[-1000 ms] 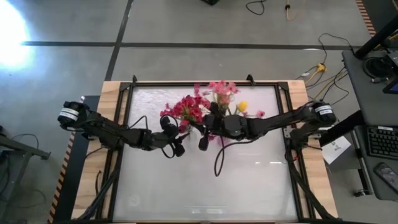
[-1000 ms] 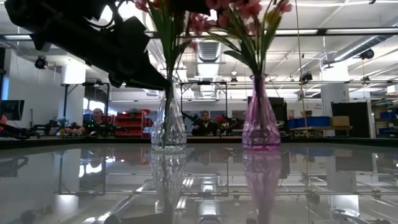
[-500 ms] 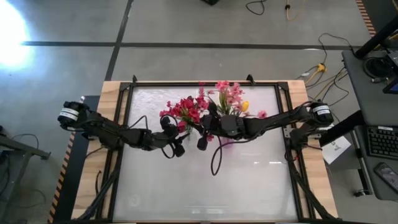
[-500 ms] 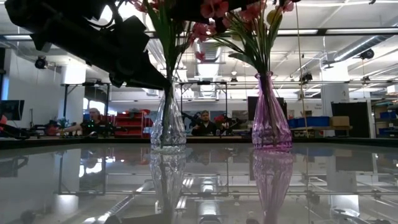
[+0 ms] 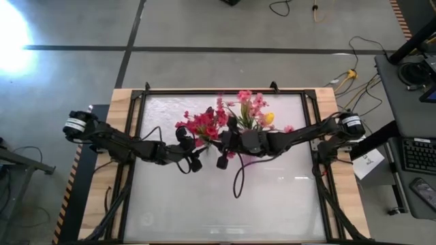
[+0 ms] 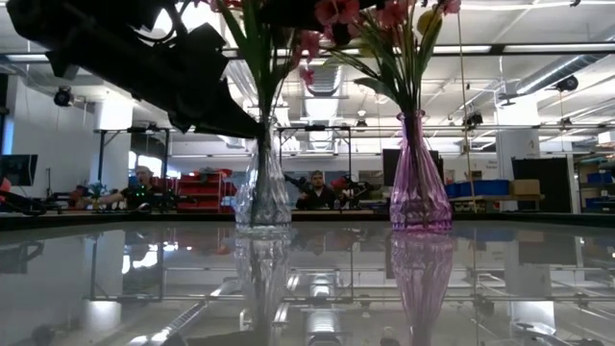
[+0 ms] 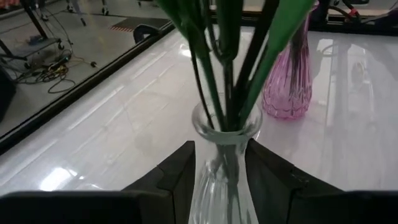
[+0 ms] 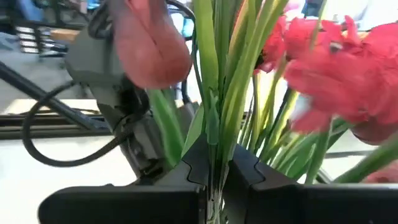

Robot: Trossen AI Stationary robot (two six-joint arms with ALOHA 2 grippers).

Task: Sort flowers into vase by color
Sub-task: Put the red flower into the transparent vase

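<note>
Both arms reach in from opposite sides of the table and meet near the clear vase (image 6: pixel 262 197), which stands at mid-table toward the far edge.

The left arm stretches low from its base at the left edge, elbow bent, wrist level. The left gripper (image 7: pixel 219 163) sits at the clear vase's neck, one dark finger on either side of the glass, the fingers spread to about the neck's width.

The right arm extends from its base at the right edge, just right of the clear vase. The right gripper (image 8: pixel 215 163) has its two fingers pressed together on a bundle of green stems (image 8: pixel 217 93).
</note>
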